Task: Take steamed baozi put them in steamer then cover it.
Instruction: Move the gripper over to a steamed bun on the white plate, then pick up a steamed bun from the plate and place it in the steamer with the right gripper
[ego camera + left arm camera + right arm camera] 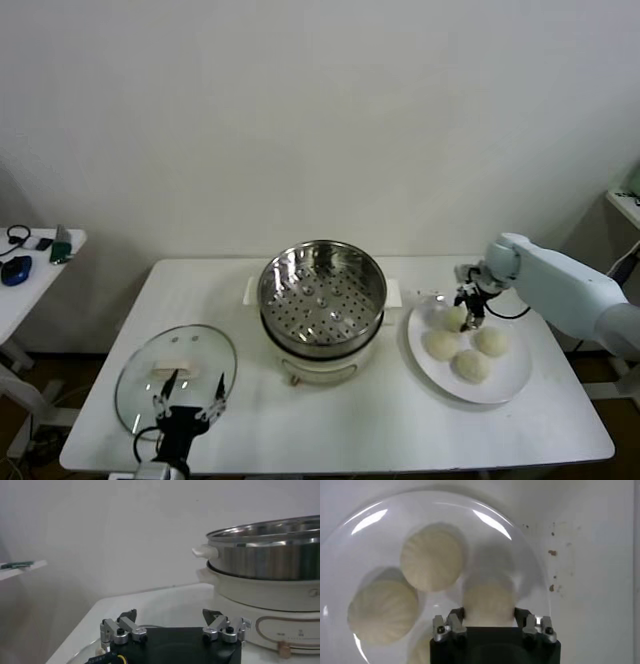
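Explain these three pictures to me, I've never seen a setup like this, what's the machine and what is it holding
This is a two-armed robot at a white table. The wide picture comes from a camera on its head; the other two come from cameras on its wrists.

In the middle stands a steel steamer on a cream pot base. A glass lid lies flat to its left, with the left gripper poised open over it, holding nothing. On the right, a white plate carries four steamed buns.

The right gripper has its fingers on either side of one bun, which sits on the plate, not yet lifted.
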{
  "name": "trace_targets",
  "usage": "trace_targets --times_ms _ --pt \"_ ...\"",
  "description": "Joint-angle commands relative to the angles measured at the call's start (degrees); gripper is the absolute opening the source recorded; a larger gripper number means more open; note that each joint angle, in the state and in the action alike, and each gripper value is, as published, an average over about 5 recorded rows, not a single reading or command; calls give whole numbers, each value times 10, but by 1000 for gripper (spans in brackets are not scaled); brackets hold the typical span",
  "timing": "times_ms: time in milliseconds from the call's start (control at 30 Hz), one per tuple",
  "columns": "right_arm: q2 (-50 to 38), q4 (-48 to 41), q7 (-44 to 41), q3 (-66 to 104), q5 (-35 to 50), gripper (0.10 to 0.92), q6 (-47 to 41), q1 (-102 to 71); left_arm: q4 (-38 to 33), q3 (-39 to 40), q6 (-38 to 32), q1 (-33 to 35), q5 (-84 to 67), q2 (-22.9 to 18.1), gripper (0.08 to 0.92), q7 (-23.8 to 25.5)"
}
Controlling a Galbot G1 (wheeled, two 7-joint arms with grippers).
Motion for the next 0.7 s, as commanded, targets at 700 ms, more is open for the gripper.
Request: trace_targets --times_ms 700 --pt "145 459 41 -269 6 637 262 472 -10 12 3 0 8 5 823 -1"
